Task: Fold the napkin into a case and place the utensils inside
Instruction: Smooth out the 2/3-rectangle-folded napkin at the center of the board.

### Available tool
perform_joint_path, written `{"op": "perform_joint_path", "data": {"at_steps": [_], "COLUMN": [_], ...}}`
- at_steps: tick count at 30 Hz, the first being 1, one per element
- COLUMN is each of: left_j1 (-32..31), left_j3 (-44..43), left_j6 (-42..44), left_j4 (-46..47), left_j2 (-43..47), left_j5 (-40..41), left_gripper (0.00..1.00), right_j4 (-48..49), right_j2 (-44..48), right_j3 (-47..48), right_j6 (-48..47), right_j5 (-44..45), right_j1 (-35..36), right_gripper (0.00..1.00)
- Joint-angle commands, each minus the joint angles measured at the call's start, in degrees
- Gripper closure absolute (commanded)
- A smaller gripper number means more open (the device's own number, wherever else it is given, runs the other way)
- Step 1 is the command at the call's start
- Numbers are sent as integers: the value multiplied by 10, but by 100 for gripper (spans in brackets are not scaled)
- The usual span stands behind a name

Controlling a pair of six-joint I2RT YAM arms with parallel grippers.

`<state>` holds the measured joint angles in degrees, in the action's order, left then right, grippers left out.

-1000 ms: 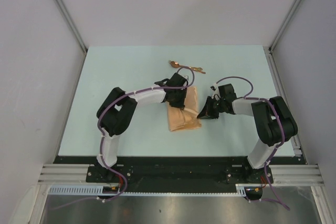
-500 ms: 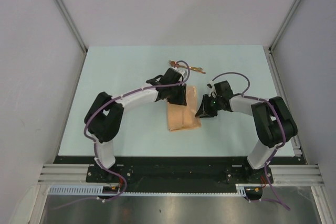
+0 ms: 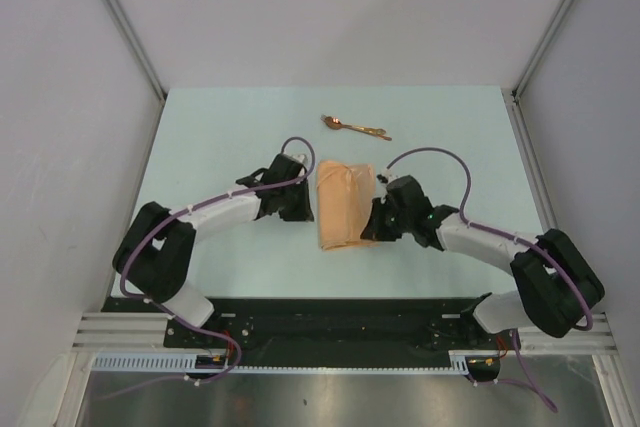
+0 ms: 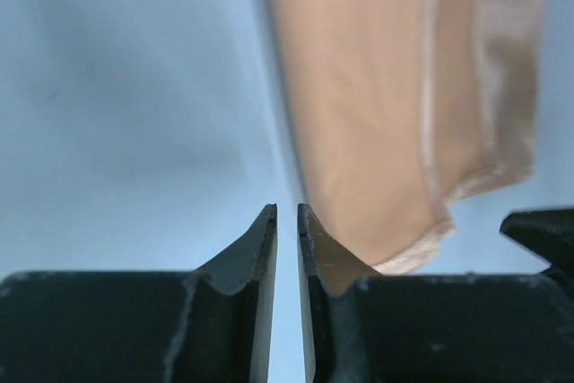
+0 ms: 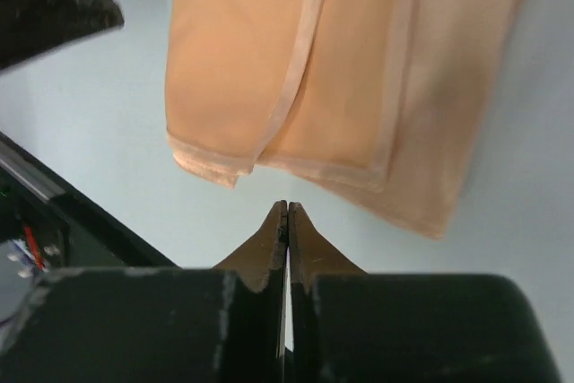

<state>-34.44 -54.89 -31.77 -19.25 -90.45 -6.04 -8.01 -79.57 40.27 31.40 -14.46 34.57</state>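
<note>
The napkin (image 3: 344, 205) lies folded into a narrow upright strip mid-table, its hemmed layers showing in the right wrist view (image 5: 350, 60) and the left wrist view (image 4: 377, 105). The utensils (image 3: 355, 127) lie behind it on the table, apart from the cloth. My left gripper (image 3: 306, 205) sits at the napkin's left edge; its jaws (image 4: 287, 213) stand slightly open with only table showing between them. Low against the napkin's right edge, my right gripper (image 3: 368, 225) has its fingertips (image 5: 287, 207) pressed shut on nothing, just short of the cloth's near corner.
The pale table (image 3: 230, 137) is bounded by grey walls on three sides and a metal rail (image 3: 340, 327) at the front. The other arm's black finger shows at the frame edge in each wrist view.
My left gripper has come off the top of the napkin and moved to its left side. The right gripper has risen a little by the right edge. The cloth now lies uncovered.
</note>
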Motion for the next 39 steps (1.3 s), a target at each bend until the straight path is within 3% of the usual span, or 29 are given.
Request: {"op": "perform_joint_path", "data": {"at_steps": [1,5,11,22,39], "left_j1": [12,13,13,5,-17], "left_j3": [48,51,58,80,102], "left_j6": [-56,-74,-83,-88,-103], "left_j4": [66,82,104,127,133], "left_j2": [13,-7,-28,-40,-38], "left_j5": [-9,-13,-25,-48,-59], "left_gripper": [83,85,85,88,91], "right_j4": [144,279,338,365,390], "right_j2": [23,8,-54,-101,-102], "right_j3": [-74,-123,-129,-101,-101], "right_j6": [65,82,107,96,82], "right_j5": [104,193,241,247,276], "right_j1": [89,157,192,193,210], "right_gripper": [100,100,100,100,100]}}
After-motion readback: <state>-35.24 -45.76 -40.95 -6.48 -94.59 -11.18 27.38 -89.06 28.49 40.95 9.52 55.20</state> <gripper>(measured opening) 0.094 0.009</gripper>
